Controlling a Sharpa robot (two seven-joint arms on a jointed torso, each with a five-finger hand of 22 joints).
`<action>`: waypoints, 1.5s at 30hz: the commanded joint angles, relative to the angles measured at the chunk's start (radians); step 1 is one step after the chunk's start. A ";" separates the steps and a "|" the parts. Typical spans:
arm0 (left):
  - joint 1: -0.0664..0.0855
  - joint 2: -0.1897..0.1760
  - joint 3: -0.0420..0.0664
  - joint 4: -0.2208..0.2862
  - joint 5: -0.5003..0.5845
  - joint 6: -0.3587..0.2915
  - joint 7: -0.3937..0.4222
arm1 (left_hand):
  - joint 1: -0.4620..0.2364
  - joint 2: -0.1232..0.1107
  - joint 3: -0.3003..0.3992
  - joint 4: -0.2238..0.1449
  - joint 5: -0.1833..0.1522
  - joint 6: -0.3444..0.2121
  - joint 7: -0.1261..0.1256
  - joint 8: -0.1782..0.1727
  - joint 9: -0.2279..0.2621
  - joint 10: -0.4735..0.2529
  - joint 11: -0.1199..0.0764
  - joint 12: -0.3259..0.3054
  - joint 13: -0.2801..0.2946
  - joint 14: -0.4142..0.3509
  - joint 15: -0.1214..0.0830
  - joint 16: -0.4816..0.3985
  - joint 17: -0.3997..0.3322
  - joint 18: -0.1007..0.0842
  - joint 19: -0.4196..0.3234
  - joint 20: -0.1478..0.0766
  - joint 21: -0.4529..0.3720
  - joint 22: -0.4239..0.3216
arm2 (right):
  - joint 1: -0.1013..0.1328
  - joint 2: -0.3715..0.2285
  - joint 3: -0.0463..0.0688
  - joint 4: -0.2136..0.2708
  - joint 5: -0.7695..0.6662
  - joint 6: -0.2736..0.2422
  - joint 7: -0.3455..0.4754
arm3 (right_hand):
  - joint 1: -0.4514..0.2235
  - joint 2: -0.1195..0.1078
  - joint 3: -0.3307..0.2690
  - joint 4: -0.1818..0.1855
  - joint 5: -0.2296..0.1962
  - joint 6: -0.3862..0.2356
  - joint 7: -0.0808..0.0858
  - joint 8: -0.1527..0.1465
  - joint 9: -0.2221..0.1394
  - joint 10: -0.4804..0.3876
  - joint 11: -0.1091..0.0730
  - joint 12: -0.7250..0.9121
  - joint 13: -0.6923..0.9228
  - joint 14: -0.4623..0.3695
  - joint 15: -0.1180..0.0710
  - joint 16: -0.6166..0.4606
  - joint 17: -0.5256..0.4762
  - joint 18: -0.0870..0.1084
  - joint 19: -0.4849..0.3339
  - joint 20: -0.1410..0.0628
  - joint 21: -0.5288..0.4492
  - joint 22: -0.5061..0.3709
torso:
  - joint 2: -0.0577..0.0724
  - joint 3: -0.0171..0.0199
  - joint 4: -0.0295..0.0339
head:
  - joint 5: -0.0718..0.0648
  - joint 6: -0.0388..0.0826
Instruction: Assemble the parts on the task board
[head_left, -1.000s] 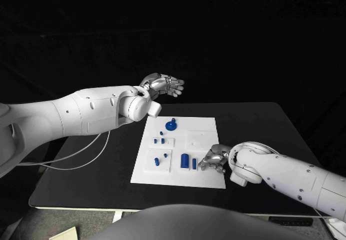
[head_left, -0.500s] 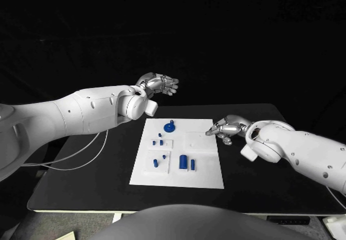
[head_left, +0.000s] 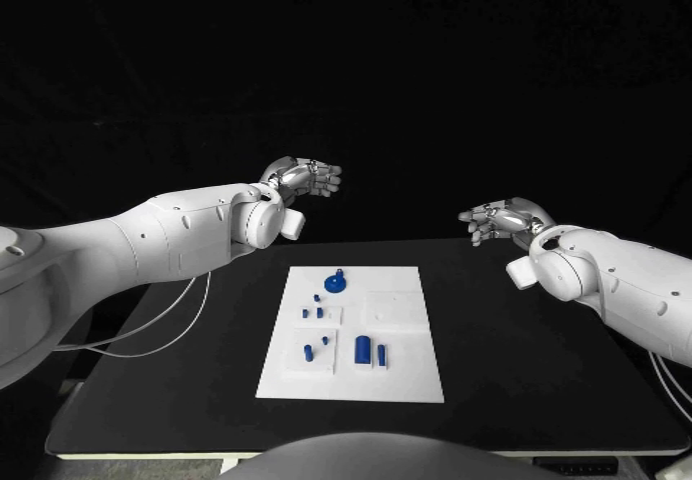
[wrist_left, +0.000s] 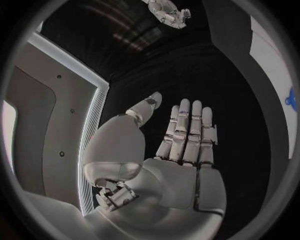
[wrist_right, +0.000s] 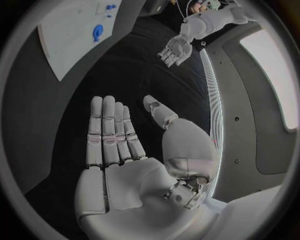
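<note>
Parts (head_left: 362, 347) are seen lying on the board (head_left: 411, 375), which rests flat on the table (head_left: 534, 370), well below and between the two raised hands. Both hands are held up over the table's far edge, apart from the board and touching nothing.

On the board, a round blue part with a short stem (head_left: 335, 282) is placed at the end nearest the left hand (head_left: 299, 178). Several small blue pegs (head_left: 313, 310) are set toward the board's middle, on the left hand's side. A thick blue cylinder and a thinner one beside it (head_left: 381, 353) are found at the end farthest from both hands, with another small slanted piece (head_left: 307, 349) lying just beside them on the left hand's side.

The left hand is shown released in its wrist view: its fingers (wrist_left: 187, 130) are stretched out straight and side by side, the thumb is spread away, and nothing is held. The right hand (head_left: 499, 219) is likewise released: in its wrist view the fingers (wrist_right: 112, 132) are extended flat together, the thumb is set apart, and the palm is bare.

From the right wrist view the board (wrist_right: 69, 45) is seen beyond the fingertips, with the round part (wrist_right: 97, 32) on it, and the left hand (wrist_right: 174, 50) is seen open across from it. From the left wrist view the right hand (wrist_left: 167, 10) is seen far off past the fingertips.
</note>
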 joint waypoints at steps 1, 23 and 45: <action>0.006 0.012 0.002 -0.026 0.034 0.029 0.026 | -0.010 0.000 -0.007 0.001 -0.006 -0.011 -0.002 0.002 -0.002 -0.012 -0.001 -0.004 -0.006 -0.012 -0.002 -0.008 -0.004 -0.008 -0.009 0.000 -0.006 -0.002 | 0.004 0.013 0.009 -0.029 0.123 0.014 0.085 | 0.033 0.004 0.005 0.003 -0.007 -0.032 -0.004 -0.011 -0.006 -0.005 0.034 -0.142 -0.163 -0.050 0.040 -0.119 -0.078 -0.025 -0.068 0.033 -0.095 -0.064 | -0.022 -0.0011 0.0020 | 0.002 0.039; 0.003 0.059 0.002 -0.133 0.098 0.037 0.041 | -0.010 0.000 -0.009 -0.001 -0.005 -0.044 -0.017 -0.020 -0.019 -0.099 -0.007 -0.005 -0.058 -0.061 -0.005 -0.052 -0.025 -0.031 -0.039 0.001 -0.048 -0.012 | 0.003 0.060 0.034 -0.121 0.157 0.042 0.127 | 0.029 0.039 -0.094 0.001 -0.018 -0.059 -0.031 -0.005 -0.076 0.076 0.039 -0.433 -0.535 -0.123 0.079 -0.345 -0.271 -0.031 -0.184 0.099 -0.290 -0.167 | -0.052 -0.0068 -0.0005 | 0.019 0.134; -0.055 -0.003 0.040 0.090 0.062 -0.162 0.083 | -1.038 0.085 -0.535 0.228 -0.086 -0.787 -0.164 -0.414 -0.409 -1.122 -0.131 -0.069 -0.152 -0.841 -0.149 -0.337 -0.517 -0.031 -0.439 -0.046 -0.871 -0.832 | -0.020 -0.031 0.026 0.111 0.242 -0.159 0.186 | -0.889 0.072 -0.582 0.288 -0.129 -0.873 -0.178 -0.218 -0.598 -0.847 -0.104 -0.649 -0.699 -0.934 -0.062 -0.688 -0.701 -0.219 -0.837 -0.103 -0.515 -1.065 | 0.061 -0.0266 0.0861 | -0.078 0.167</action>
